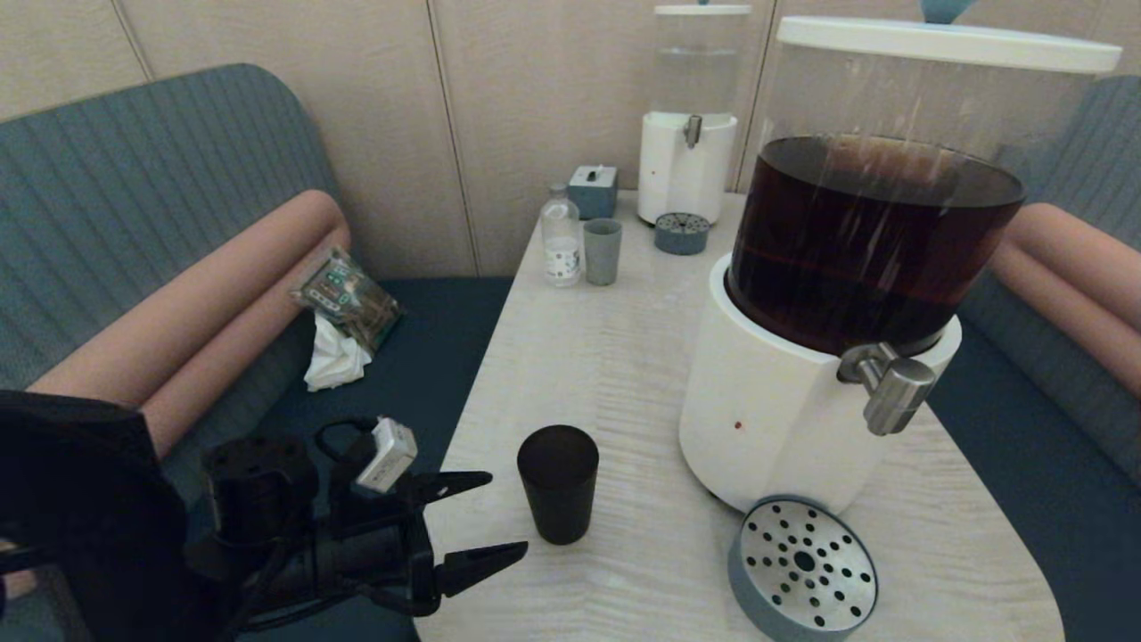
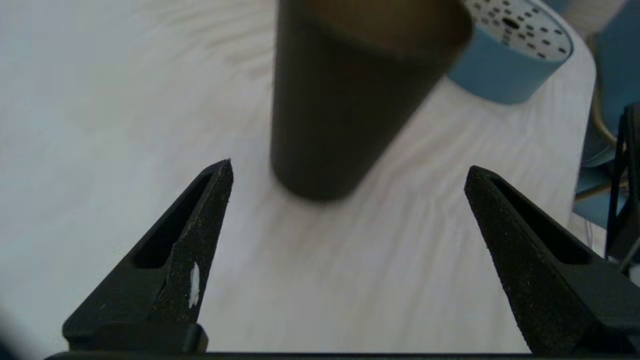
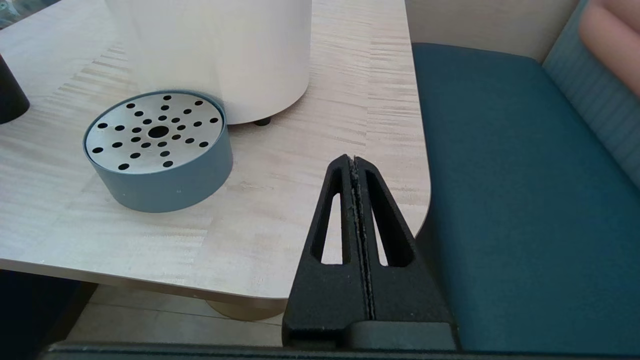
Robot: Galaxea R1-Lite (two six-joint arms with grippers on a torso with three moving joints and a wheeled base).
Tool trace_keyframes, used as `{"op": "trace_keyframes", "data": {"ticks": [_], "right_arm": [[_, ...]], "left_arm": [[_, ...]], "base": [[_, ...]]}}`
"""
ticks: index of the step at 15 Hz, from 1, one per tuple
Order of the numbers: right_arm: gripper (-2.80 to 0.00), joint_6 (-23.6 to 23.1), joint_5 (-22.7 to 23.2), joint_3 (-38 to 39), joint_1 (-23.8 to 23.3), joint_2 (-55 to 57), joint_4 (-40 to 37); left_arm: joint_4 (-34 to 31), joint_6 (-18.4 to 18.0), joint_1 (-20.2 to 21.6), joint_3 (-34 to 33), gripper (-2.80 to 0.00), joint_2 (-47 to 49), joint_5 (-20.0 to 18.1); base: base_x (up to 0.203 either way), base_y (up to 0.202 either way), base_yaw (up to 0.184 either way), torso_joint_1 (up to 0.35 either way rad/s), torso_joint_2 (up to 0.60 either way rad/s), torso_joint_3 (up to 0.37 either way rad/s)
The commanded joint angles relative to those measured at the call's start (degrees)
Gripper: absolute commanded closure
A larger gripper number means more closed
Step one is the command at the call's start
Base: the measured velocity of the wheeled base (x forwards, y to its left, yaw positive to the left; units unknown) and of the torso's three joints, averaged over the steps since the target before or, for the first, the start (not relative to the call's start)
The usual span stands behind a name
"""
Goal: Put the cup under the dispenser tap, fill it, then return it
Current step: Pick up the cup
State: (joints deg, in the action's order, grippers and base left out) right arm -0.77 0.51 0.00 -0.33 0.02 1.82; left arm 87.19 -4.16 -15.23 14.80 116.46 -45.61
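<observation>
Stage: outset — nothing grasped, nothing filled.

Black cup (image 1: 558, 481) upright on the table (image 1: 615, 357), near the front edge, at about 9 o'clock from the large dispenser's white base (image 1: 767, 419) and apart from it. Not under the dispenser tap (image 1: 891, 388), which projects from the base at roughly 3 o'clock of the cup, above the drip tray. Perforated drip tray (image 1: 802, 571) at 4 o'clock of the cup, beside the foot of the base, beneath the tap.

Left gripper (image 1: 495, 522) at 8 o'clock of the cup, level with its lower half, fingers spread wide and released; fingertips short of the cup wall, no contact. Left wrist view confirms: cup (image 2: 345, 100) ahead of and between the open fingers (image 2: 200, 235), not yet enclosed.

Right gripper (image 3: 356, 165) parked off the table's right corner, fingers clenched together on nothing.

Outstanding, as judged: closing on the cup, carrying it under the tap, filling, returning. Cup interior not visible enough to confirm empty.
</observation>
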Motion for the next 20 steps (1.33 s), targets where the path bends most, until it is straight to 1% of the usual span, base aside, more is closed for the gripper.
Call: {"op": "trace_keyframes", "data": {"ticks": [1, 3, 7, 9, 11, 12, 13, 20], "right_arm": [[0.00, -0.02, 0.02, 0.53, -0.02, -0.02, 0.03], [0.00, -0.02, 0.02, 0.53, -0.02, -0.02, 0.03], [0.00, -0.02, 0.02, 0.53, -0.02, -0.02, 0.03], [0.00, -0.02, 0.02, 0.53, -0.02, -0.02, 0.03], [0.00, -0.02, 0.02, 0.53, -0.02, -0.02, 0.03], [0.00, -0.02, 0.02, 0.53, -0.02, -0.02, 0.03], [0.00, -0.02, 0.02, 0.53, -0.02, -0.02, 0.03], [0.00, -0.02, 0.02, 0.53, -0.02, -0.02, 0.03]], "left_arm": [[0.48, 0.22, -1.39, 3.77, -2.80, 3.23, -0.16], [0.48, 1.22, -1.59, 7.49, -2.80, 5.03, 0.03], [0.48, 1.35, -2.47, 9.70, -2.80, 7.85, 0.25], [0.48, 1.39, -2.92, 12.55, -2.80, 9.35, 0.61], [0.48, 1.75, -4.19, 15.11, -2.80, 11.44, 1.48], [0.48, 1.78, -4.61, 16.07, -2.80, 11.93, 2.61], [0.48, 1.87, -4.89, 16.64, -2.80, 12.21, 3.31], [0.48, 1.96, -5.16, 17.98, -2.80, 12.74, 3.86]], "base": [[0.000, 0.000, 0.000, 0.000, 0.00, 0.000], [0.000, 0.000, 0.000, 0.000, 0.00, 0.000], [0.000, 0.000, 0.000, 0.000, 0.00, 0.000], [0.000, 0.000, 0.000, 0.000, 0.00, 0.000], [0.000, 0.000, 0.000, 0.000, 0.00, 0.000], [0.000, 0.000, 0.000, 0.000, 0.00, 0.000], [0.000, 0.000, 0.000, 0.000, 0.00, 0.000], [0.000, 0.000, 0.000, 0.000, 0.00, 0.000]]}}
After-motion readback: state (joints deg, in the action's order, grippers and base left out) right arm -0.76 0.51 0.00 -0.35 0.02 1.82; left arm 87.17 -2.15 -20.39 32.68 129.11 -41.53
